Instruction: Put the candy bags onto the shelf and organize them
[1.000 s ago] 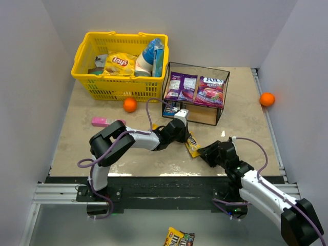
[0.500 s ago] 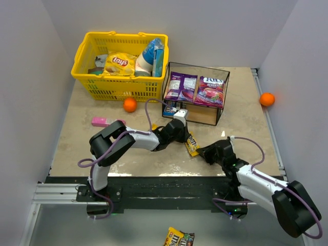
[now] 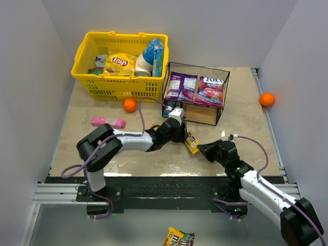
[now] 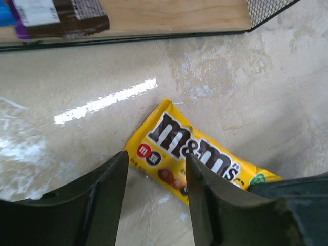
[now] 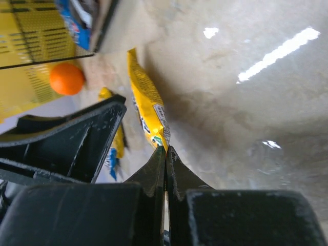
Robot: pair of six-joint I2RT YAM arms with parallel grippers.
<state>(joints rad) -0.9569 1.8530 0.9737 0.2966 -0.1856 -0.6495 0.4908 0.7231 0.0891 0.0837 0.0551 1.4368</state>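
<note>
A yellow M&M's packet (image 3: 192,143) is held tilted just over the table in front of the shelf (image 3: 221,110). My left gripper (image 3: 180,137) is open just over its left end; in the left wrist view the packet (image 4: 205,151) lies ahead of the gripper (image 4: 156,174), with one finger over its edge. My right gripper (image 3: 204,149) is shut, pinching the packet's right corner (image 5: 163,139). Two purple bags (image 3: 181,86) (image 3: 211,90) lie on the top board. Blue and brown packets (image 3: 168,108) sit on the lower board (image 4: 169,15).
A yellow basket (image 3: 120,64) with a Lays bag stands at the back left. One orange (image 3: 130,104) lies beside it, another (image 3: 266,99) at the right wall. A pink pack (image 3: 108,122) lies left. Another yellow packet (image 5: 115,146) lies under my left arm. A packet (image 3: 178,237) lies on the floor.
My left arm's elbow has swung left and lower while its gripper stays at the yellow packet. My right gripper has kept its place at the packet's corner.
</note>
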